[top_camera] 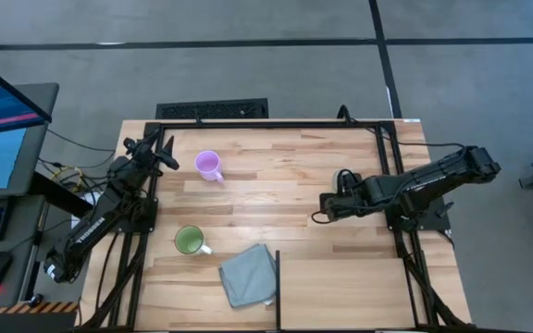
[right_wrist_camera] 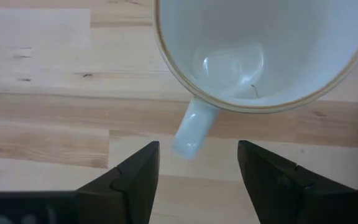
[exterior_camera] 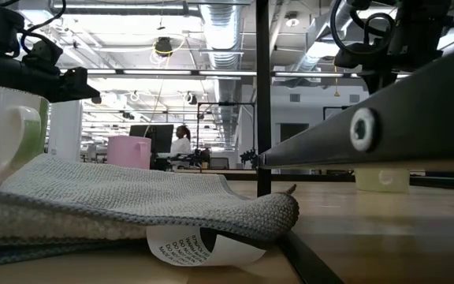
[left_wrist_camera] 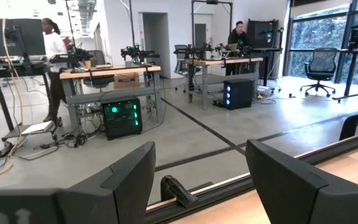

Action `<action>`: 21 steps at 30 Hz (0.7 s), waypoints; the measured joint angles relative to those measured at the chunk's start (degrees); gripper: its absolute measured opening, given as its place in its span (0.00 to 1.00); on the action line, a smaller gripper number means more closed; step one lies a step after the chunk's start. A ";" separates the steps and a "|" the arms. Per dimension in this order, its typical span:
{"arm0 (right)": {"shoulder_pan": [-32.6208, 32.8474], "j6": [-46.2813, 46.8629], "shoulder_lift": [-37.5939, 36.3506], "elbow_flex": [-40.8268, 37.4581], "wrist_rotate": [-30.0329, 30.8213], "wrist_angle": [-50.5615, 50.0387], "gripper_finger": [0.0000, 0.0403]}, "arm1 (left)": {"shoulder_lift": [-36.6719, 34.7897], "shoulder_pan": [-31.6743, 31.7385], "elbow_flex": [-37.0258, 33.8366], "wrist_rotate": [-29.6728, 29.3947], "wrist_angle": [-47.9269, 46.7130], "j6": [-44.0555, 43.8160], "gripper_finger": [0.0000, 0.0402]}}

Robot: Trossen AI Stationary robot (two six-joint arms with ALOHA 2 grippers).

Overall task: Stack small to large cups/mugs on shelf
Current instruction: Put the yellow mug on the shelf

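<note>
Right end effector [top_camera: 334, 199] hangs over the bench [top_camera: 276, 185] in the high view, covering the cream mug. Its wrist view shows released fingers [right_wrist_camera: 135, 171] spread just short of the cream mug [right_wrist_camera: 260, 50], handle between them, untouched.

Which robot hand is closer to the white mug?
The right one. The right gripper hangs open just above the white mug, fingers either side of its handle. The left gripper waits open at the table's far left edge, nearer the purple mug.
</note>
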 joint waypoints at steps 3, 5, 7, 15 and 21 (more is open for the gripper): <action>-0.02 0.00 0.02 0.00 0.00 0.00 0.59 | 0.01 0.00 0.00 -0.01 0.00 0.02 0.60; -0.02 0.02 0.94 0.04 0.03 -0.02 0.59 | 0.00 0.00 0.00 -0.02 0.00 0.02 0.60; -0.02 0.02 2.03 0.02 0.00 -0.77 0.59 | 0.00 0.00 0.00 -0.02 0.00 0.02 0.60; -0.02 -1.38 6.83 0.04 -0.24 -0.43 0.59 | 0.00 -0.02 0.02 -0.04 0.00 0.02 0.60; -0.02 -0.98 7.21 0.04 -0.24 -1.67 0.59 | 0.00 -0.02 0.00 -0.02 0.00 0.02 0.60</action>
